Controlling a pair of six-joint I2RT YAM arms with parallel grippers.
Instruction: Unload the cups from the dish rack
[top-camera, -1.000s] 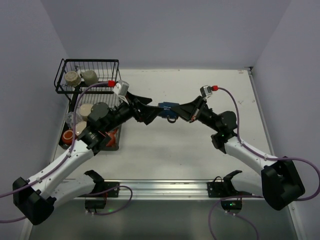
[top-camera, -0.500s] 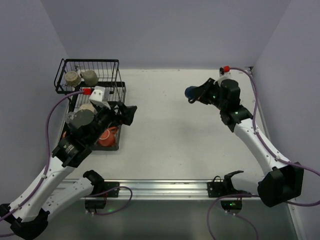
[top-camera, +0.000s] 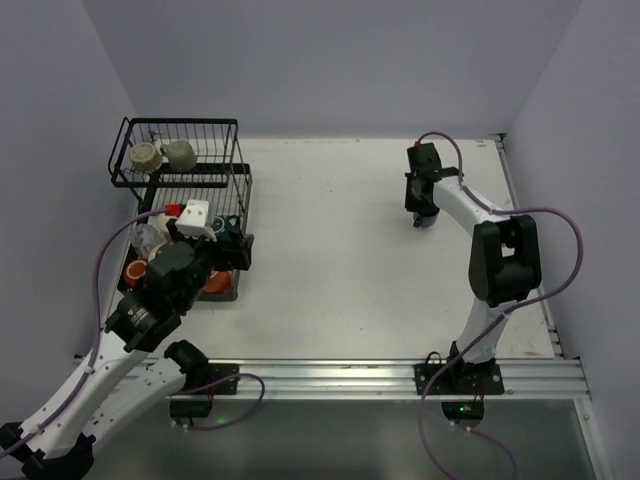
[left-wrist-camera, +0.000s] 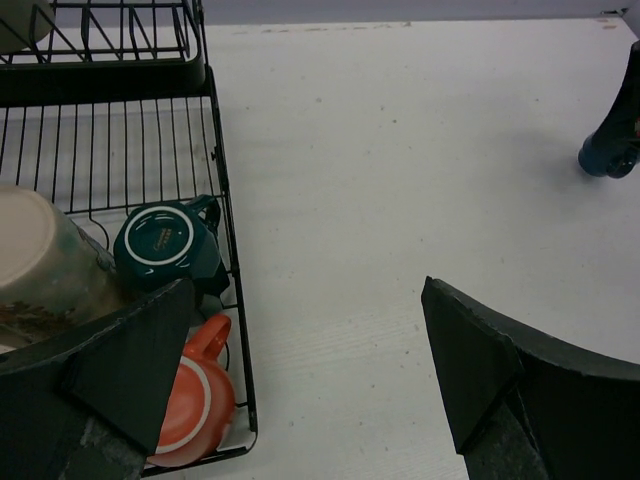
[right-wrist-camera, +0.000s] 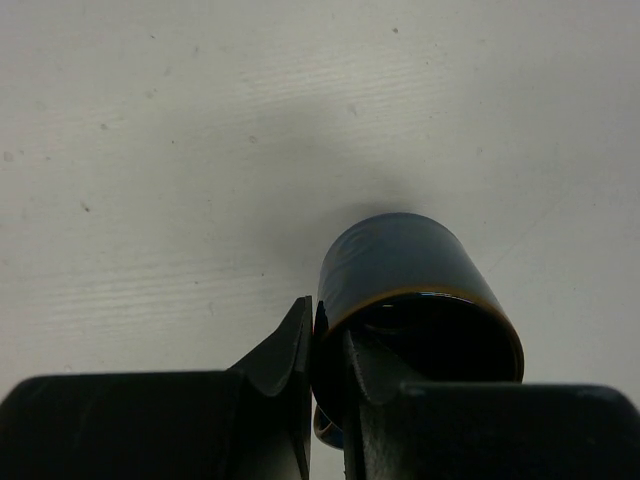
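The black wire dish rack (top-camera: 238, 150) stands at the back left. Its raised basket holds a beige cup (top-camera: 146, 156) and a grey-olive cup (top-camera: 181, 153). My left gripper (top-camera: 237, 251) is open and empty, over the rack's right edge. In the left wrist view, the gripper (left-wrist-camera: 310, 390) has a dark teal cup (left-wrist-camera: 165, 243), an orange-red cup (left-wrist-camera: 195, 400) and a beige cup (left-wrist-camera: 40, 262) in the lower tray beside its left finger. My right gripper (top-camera: 422, 208) is shut on the rim of a dark blue cup (right-wrist-camera: 405, 258), low at the back right; whether the cup touches the table I cannot tell.
A clear glass tumbler (top-camera: 147, 237) and another orange-red cup (top-camera: 135, 272) sit at the tray's left side, partly hidden by my left arm. The dark blue cup also shows far right in the left wrist view (left-wrist-camera: 606, 157). Walls close in the table at the back and sides.
The right arm has carried the dark blue cup from the middle to the back right and lowered it. The left arm has pulled back to the rack's right edge.
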